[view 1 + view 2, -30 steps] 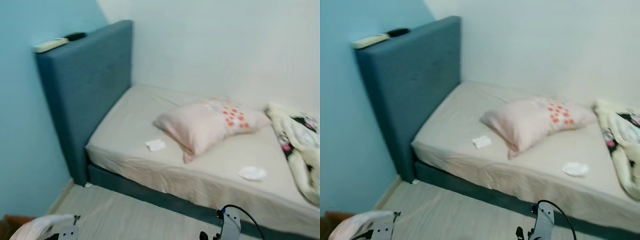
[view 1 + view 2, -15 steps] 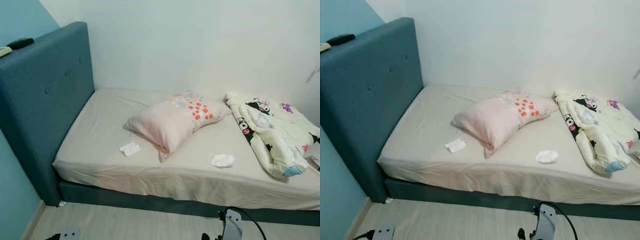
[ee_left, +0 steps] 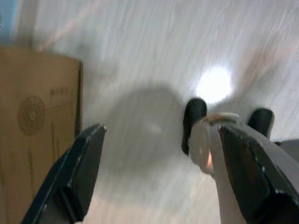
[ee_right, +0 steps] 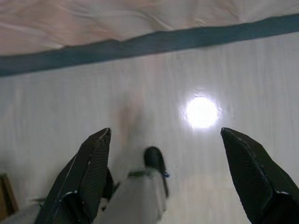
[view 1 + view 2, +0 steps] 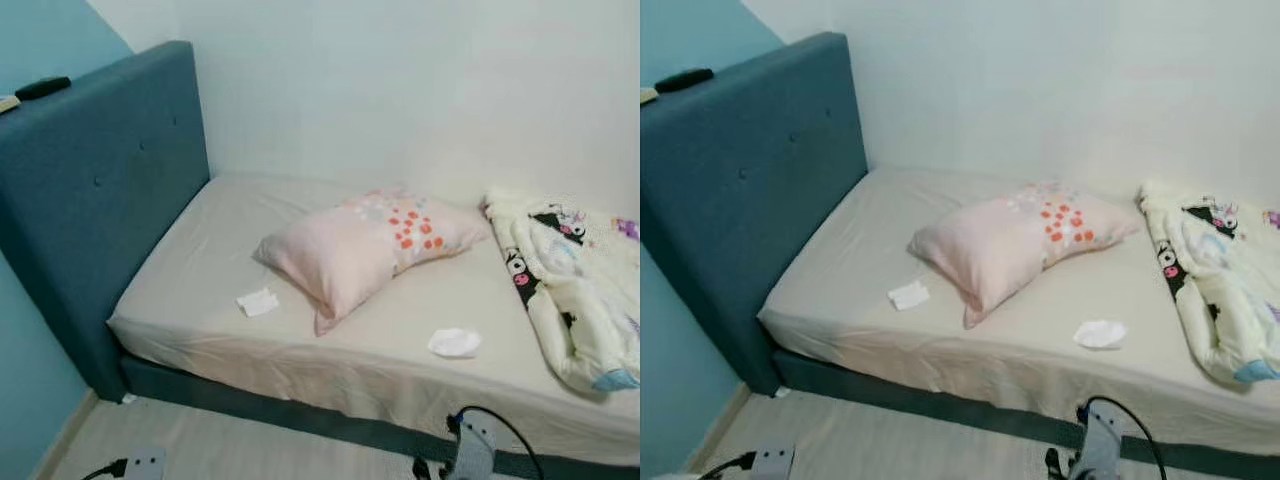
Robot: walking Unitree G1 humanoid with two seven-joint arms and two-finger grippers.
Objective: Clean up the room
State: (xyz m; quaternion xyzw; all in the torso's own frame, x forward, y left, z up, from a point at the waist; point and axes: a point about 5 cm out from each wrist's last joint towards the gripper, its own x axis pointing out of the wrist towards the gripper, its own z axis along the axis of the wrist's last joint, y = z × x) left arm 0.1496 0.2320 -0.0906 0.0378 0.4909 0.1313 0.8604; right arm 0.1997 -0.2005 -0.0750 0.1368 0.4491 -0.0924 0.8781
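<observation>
A bed [image 5: 190,270] with a beige sheet stands before me. On it lie a pink pillow [image 5: 365,245] with red dots, a crumpled white tissue [image 5: 258,302] to the pillow's left and another white wad [image 5: 454,343] near the front edge. A cartoon-print blanket [image 5: 575,290] is bunched at the right. Both arms hang low over the floor. My left gripper [image 3: 161,133] is open with nothing between its fingers, and so is my right gripper [image 4: 166,133], which hangs close to the bed's blue base [image 4: 140,44].
A tall blue headboard [image 5: 100,200] closes the bed's left end, with a black remote [image 5: 42,87] on top. Walls run behind the bed and to the left. A cardboard box [image 3: 32,126] stands on the pale wood floor [image 5: 250,450] beside my left gripper.
The head camera has swung right along the bed, bringing the blanket into view, then drifted slightly back left. The things on the bed have not moved. Both grippers still hang low.
</observation>
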